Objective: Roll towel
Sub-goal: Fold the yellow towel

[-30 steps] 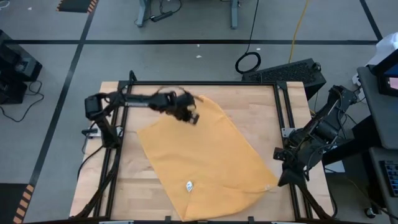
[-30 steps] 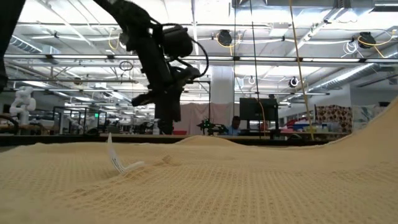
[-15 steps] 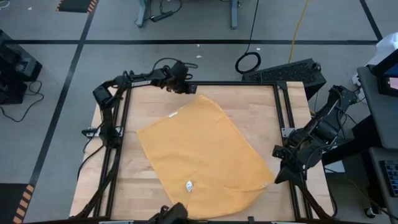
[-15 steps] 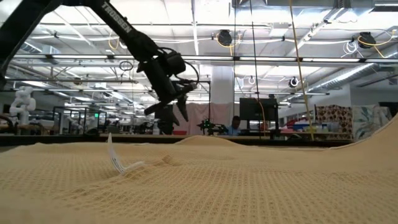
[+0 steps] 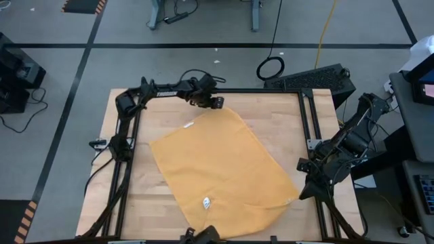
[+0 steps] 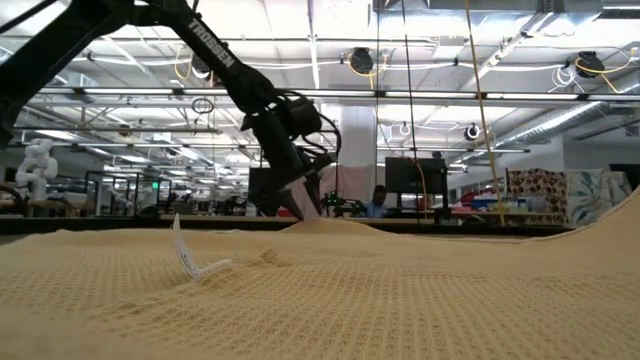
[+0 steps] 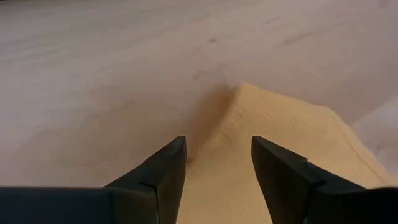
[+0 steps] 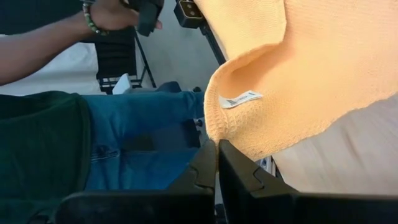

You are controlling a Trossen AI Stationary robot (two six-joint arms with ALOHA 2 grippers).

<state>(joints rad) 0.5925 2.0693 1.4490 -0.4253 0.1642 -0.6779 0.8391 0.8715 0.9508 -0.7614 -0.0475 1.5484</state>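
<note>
- Left gripper [image 7: 214, 168], fingers spread, hovers at the towel [image 5: 220, 166] corner; closing off-target would miss it.
- Right gripper [image 8: 217, 163], fingers pressed together, holds up the towel's right corner.

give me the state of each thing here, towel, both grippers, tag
towel: spread flat and unrolled, set at an angle on the table, right corner held up by the right gripper
white tag: on top of the towel, sticking up
left gripper: open, at the towel's far corner, holding nothing
right gripper: shut, holding up the towel's right corner at the table's right side
table: bare wood around the towel
</note>
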